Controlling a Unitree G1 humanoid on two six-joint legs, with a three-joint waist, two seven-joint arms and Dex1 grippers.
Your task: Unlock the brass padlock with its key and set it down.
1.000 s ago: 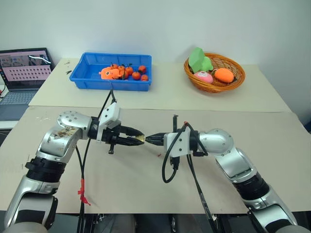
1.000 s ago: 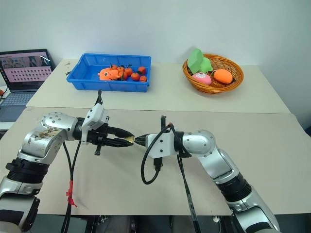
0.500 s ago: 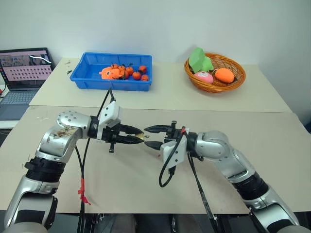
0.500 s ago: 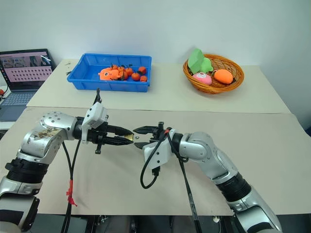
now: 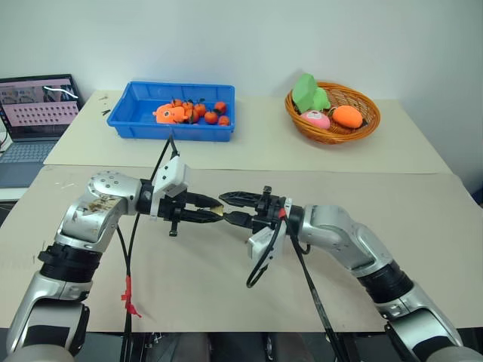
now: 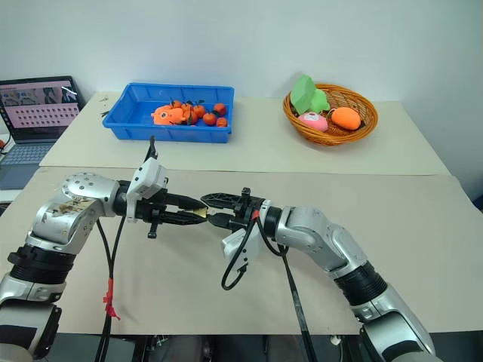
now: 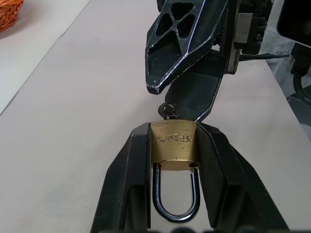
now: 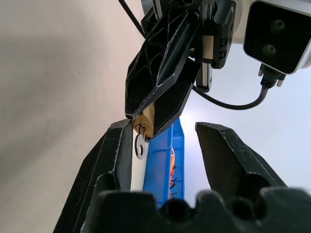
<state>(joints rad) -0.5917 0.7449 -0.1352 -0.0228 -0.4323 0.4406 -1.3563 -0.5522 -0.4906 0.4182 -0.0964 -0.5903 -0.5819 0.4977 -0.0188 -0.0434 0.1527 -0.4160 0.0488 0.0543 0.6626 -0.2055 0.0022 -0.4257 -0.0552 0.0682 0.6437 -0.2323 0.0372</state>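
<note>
- Left wrist view gives the clearest read: the brass padlock sits clamped between the left gripper's two fingers, shackle loop pointing back toward the wrist, keyhole end facing out.
- Out of that keyhole end pokes the key, its small round head sticking straight out; it looks seated in the lock.
- Across the gap, the right gripper faces the lock tip to tip, jaws spread and gripping nothing, the key head lying in the space between its two fingers.
- Key relation for the coming move: the key's long axis runs left-right in the scene, in line with both grippers, and its head points toward the right gripper, which is by far the nearer free one.
- My read: closing those fingers on the lock body comes next, with the shackle apparently already sprung.
- Both hands hover above the tan table, nearer than the blue bin and the wicker basket.
</note>
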